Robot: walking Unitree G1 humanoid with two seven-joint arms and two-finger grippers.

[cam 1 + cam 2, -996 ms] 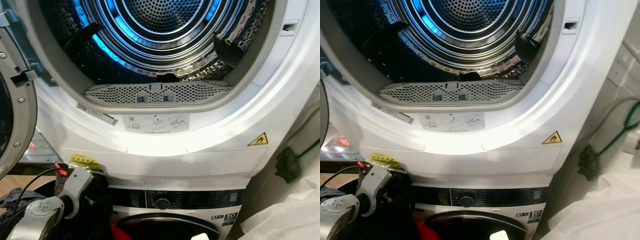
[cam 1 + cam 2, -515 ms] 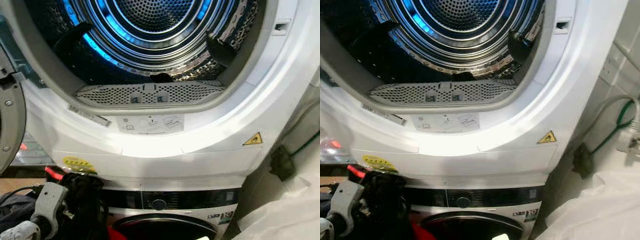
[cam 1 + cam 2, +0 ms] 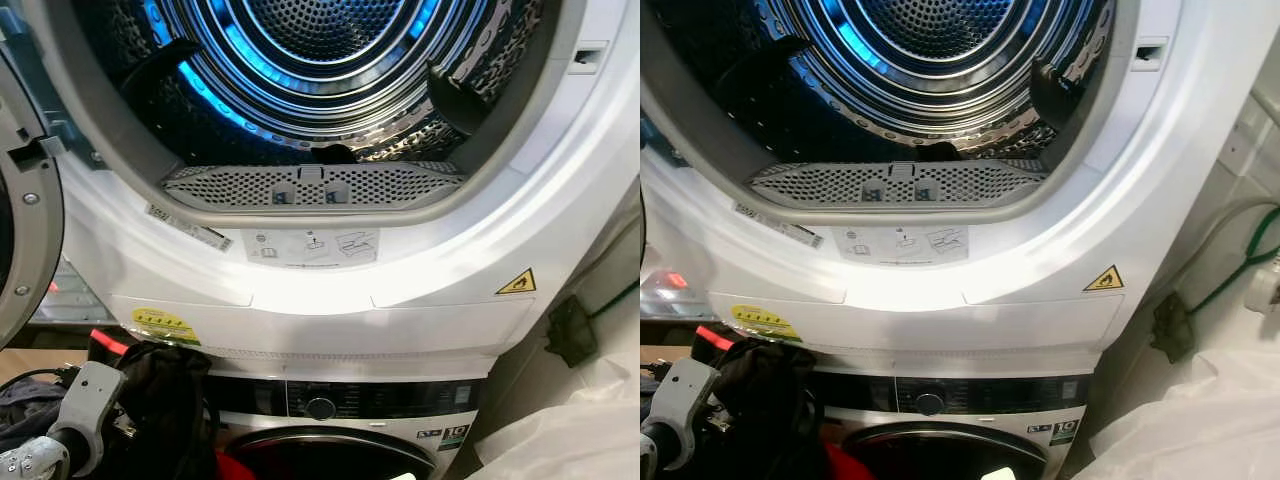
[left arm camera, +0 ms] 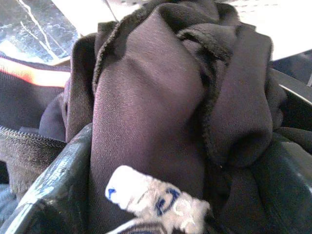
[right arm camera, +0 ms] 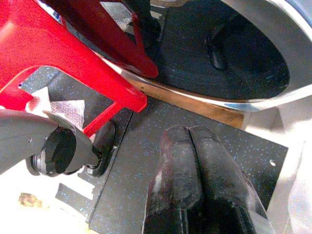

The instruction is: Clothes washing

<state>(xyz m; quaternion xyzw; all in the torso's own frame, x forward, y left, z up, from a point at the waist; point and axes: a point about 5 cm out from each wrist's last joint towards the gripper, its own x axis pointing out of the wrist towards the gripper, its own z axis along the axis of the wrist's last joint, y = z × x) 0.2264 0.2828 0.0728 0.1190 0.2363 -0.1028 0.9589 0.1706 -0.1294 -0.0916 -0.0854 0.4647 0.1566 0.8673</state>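
White dryer (image 3: 330, 300), blue-lit perforated steel drum (image 3: 310, 60); yellow warning triangle (image 3: 516, 283); dark brown garment (image 4: 156, 112); red stool (image 5: 73, 53)

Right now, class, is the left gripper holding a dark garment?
No, the left gripper has its black fingers open around bunched dark cloth.

dark garment (image 4: 146, 122) | bunched, on laundry pile | below open dryer drum (image 3: 320, 70)
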